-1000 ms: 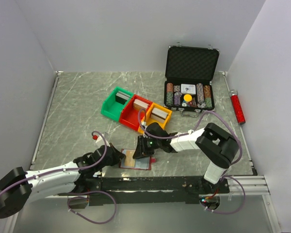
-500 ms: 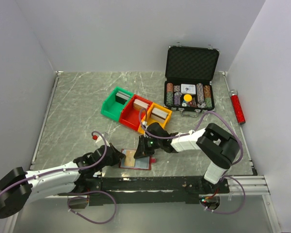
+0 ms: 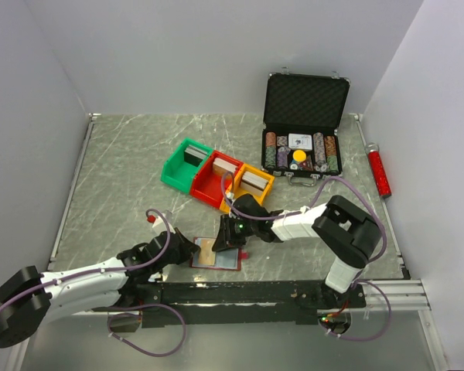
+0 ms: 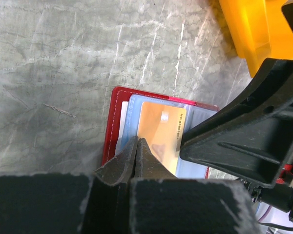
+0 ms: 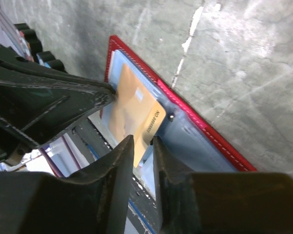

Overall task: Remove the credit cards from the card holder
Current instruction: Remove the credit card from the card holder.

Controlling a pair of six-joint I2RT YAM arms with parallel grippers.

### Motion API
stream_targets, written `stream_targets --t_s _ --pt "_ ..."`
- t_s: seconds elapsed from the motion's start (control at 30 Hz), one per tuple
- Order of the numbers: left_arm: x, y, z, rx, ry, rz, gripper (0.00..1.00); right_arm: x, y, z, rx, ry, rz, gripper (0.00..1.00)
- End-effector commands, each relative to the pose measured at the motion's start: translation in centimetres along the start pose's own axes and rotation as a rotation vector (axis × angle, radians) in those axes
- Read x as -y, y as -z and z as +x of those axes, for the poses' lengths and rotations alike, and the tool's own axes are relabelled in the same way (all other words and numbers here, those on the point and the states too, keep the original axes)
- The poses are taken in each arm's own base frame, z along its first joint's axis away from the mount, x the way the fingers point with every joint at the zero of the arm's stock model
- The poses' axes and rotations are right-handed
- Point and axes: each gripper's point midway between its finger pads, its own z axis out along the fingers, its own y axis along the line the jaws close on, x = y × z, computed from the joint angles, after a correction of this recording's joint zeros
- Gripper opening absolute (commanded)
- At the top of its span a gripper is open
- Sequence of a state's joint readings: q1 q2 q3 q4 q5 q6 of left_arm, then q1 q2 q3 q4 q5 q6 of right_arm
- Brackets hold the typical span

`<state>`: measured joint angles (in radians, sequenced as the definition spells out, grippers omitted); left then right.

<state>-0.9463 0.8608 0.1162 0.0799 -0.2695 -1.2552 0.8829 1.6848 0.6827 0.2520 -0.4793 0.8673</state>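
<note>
Two arms reach toward one spot at the near edge of the grey marbled table [image 3: 116,170], and from where I stand the left one comes in low from the corner. Its left gripper [image 4: 136,144] is closed tight, the two fingertips pressed together with nothing between them, their point resting on the near end of an orange card [image 4: 158,129]. That card lies face up in a pale blue sleeve of the wallet [image 4: 112,122], which is spread open and flat on the table just in front of the arms' bases, its dark-red border showing around the sleeves. Coming from the other side, the right gripper [image 5: 142,141] stands over the same card with its fingers a little apart; the card's printed end shows in the narrow gap, and I cannot tell whether the fingers actually have hold of it. The tips of the two grippers nearly meet over the card. Farther back, a green bin [image 3: 185,164], a red bin [image 3: 216,179] and a yellow bin [image 3: 251,185] sit side by side in a slanting row, each with a deck standing in it. Beyond them to the right a black case [image 3: 303,100] stands open with rows of chips [image 3: 278,151] inside, and a red tube [image 3: 380,171] lies along the right wall.
</note>
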Motion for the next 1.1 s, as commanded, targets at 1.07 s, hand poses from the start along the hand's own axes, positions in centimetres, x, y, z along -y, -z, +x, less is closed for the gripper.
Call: stream_targets --t_s 1.07 --pt "-3.3 0.6 0.9 -0.014 0.022 -0.095 0.01 2.8 -0.9 0.1 -0.046 -0.044 0.155 0.52"
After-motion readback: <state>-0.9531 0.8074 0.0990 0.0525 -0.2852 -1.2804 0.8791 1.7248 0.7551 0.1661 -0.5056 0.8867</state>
